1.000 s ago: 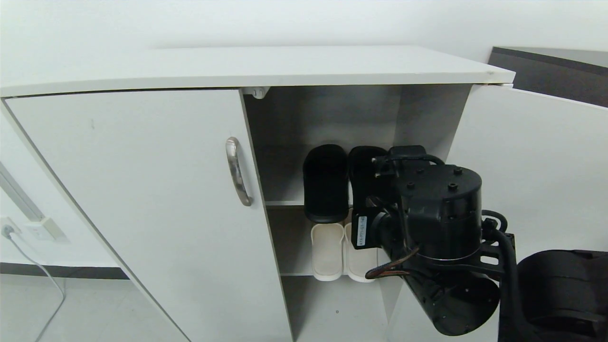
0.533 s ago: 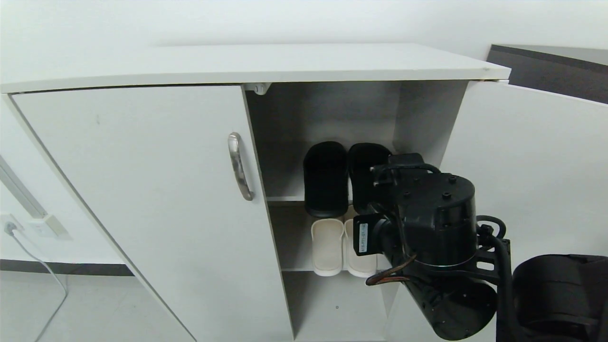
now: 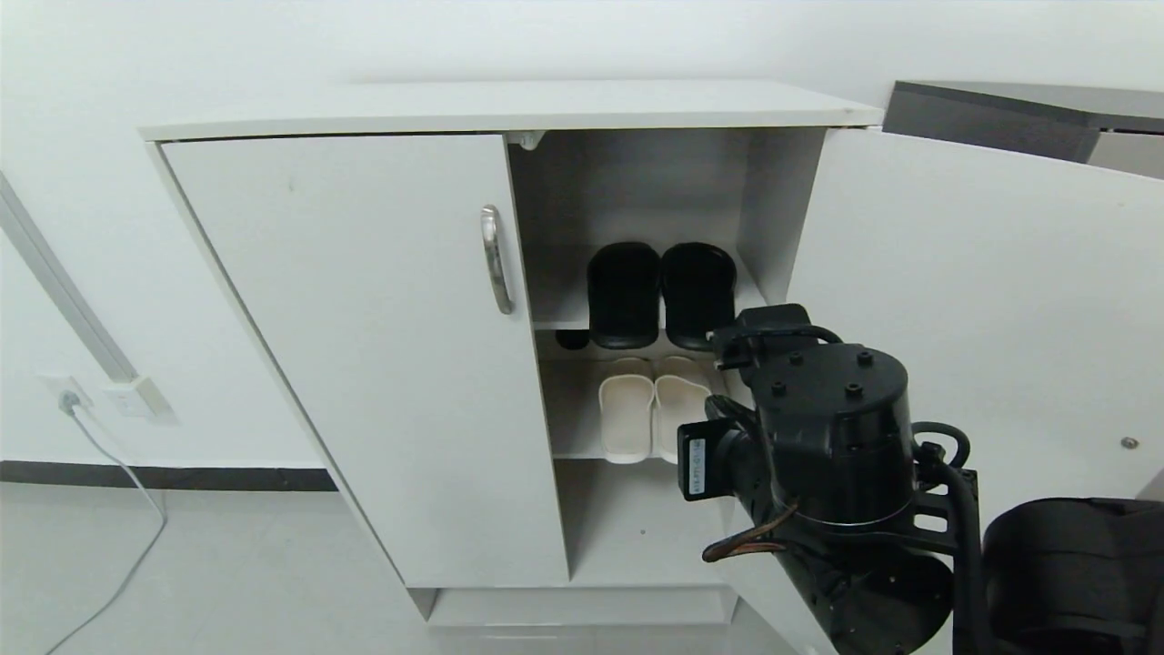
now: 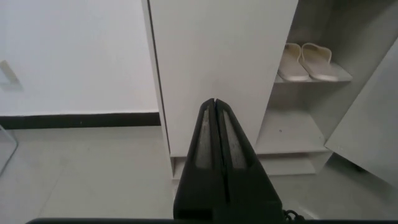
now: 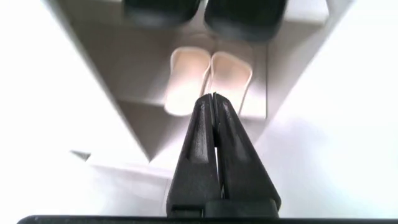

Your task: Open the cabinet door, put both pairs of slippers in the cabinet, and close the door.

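Head view: open door, swung out at the right edge of the cabinet. Probably a light, stiff hinged panel, best pushed near its free edge. Black slippers on the upper shelf, white slippers on the shelf below. Right arm raised before the opening.

Left wrist view: left gripper closed, empty, low before the shut door.

Right wrist view: right gripper closed, empty, pointing toward the white slippers.

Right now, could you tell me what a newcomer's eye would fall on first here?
The cabinet stands with its right door swung open. Inside, the black slippers sit side by side on the upper shelf, the white slippers on the shelf below. The right gripper, shut, hangs before the opening.
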Motion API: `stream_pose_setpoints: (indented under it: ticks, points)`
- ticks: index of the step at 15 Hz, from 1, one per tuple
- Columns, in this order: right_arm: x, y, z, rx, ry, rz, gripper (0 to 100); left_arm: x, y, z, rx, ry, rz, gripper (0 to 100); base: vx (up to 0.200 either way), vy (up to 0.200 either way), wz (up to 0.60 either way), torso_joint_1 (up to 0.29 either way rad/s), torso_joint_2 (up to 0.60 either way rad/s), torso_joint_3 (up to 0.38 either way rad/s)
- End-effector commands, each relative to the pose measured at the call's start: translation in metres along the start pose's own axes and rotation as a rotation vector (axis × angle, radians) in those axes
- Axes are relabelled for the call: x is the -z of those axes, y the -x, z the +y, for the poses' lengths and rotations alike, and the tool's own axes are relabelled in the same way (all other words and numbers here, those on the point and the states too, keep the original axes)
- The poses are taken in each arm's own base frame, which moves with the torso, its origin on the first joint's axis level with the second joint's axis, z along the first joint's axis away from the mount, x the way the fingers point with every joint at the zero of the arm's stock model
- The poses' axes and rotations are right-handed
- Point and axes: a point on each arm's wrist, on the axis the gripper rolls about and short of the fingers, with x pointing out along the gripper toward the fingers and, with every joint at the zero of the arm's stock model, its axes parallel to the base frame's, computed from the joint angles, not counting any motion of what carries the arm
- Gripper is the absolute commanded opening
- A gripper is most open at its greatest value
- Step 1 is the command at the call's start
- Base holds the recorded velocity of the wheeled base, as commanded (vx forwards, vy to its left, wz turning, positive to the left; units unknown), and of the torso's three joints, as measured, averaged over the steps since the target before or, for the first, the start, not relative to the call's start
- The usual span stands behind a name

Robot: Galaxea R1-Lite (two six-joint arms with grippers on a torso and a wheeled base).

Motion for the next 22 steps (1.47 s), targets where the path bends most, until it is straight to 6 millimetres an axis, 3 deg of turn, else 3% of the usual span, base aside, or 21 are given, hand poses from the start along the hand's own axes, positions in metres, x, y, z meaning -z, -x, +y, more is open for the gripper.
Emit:
stream_pose_setpoints:
  ticks: [1, 6, 22]
  points:
    - [0.0020, -0.0008, -0.0005, 0.004, 0.004, 0.004, 0, 0.0000, 0.0000, 0.0000, 0.000, 0.000, 0.000, 0, -0.200, 0.000, 0.00, 0.002, 0.00, 0.007]
    - [0.0045, -0.0016, -0.0016, 0.007, 0.018, 0.012, 0, 0.0000, 0.0000, 0.0000, 0.000, 0.000, 0.000, 0, -0.200, 0.000, 0.00, 0.003, 0.01, 0.002]
    - [0.0112, -0.0038, -0.0007, 0.010, 0.039, 0.027, 0, 0.0000, 0.0000, 0.0000, 0.000, 0.002, 0.000, 0, 0.000, 0.000, 0.00, 0.000, 0.00, 0.000]
